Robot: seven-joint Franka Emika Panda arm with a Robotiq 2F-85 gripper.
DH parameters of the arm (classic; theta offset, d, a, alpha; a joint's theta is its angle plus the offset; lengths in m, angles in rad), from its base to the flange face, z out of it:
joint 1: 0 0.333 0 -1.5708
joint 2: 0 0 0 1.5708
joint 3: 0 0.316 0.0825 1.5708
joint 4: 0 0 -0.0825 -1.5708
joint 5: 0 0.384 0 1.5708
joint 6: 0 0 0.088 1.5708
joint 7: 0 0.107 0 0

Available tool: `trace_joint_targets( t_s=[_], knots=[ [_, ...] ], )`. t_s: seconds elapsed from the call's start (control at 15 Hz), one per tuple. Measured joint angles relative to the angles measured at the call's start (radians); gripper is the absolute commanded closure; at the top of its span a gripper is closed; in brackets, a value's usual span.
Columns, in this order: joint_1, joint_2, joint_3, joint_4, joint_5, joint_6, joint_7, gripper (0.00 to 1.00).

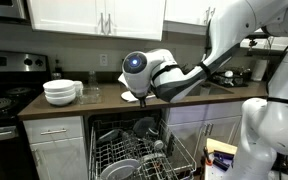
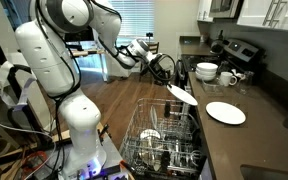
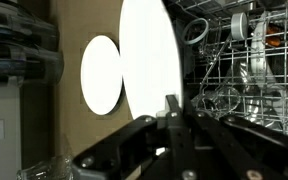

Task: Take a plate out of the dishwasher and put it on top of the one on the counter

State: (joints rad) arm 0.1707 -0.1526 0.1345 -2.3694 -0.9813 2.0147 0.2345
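Dark counter (image 2: 254,140) runs from the stove (image 2: 239,50) past stacked bowls (image 2: 206,71), with the dishwasher rack (image 2: 164,140) pulled out beside it; the gripper (image 3: 169,108) is clamped on the rim of the held plate (image 3: 144,50); in an exterior view that plate (image 2: 181,94) hangs tilted in the air over the rack's far edge, clear of the tines and close to the counter; the counter plate (image 2: 225,113) lies flat near it, not touching, and the wrist view shows it (image 3: 101,75) just beside the held one. By my judgement the carry is well along and the stacking remains; the grip is on the rim alone, so a sharp move could let the plate swing or slip; lowered while tilted, its edge could strike the lower plate and chip or shove it; released off-centre, it might slide off; too low a path could catch the rack.
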Motion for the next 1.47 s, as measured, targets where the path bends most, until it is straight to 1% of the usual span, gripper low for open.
trace_joint_targets(
  t_s=[0.33,0.8,1.0,1.33,1.4,1.47],
  knots=[
    [-0.010,0.032,-0.005,0.004,-0.020,0.000,0.022,0.97],
    [-0.044,0.062,-0.043,0.049,-0.147,0.022,0.060,0.97],
    [-0.069,0.077,-0.073,0.070,-0.182,0.079,0.071,0.97],
    [-0.117,0.119,-0.124,0.103,-0.272,0.217,0.126,0.97],
    [-0.124,0.130,-0.133,0.112,-0.291,0.241,0.139,0.94],
    [-0.132,0.142,-0.140,0.122,-0.294,0.258,0.143,0.94]
  ],
)
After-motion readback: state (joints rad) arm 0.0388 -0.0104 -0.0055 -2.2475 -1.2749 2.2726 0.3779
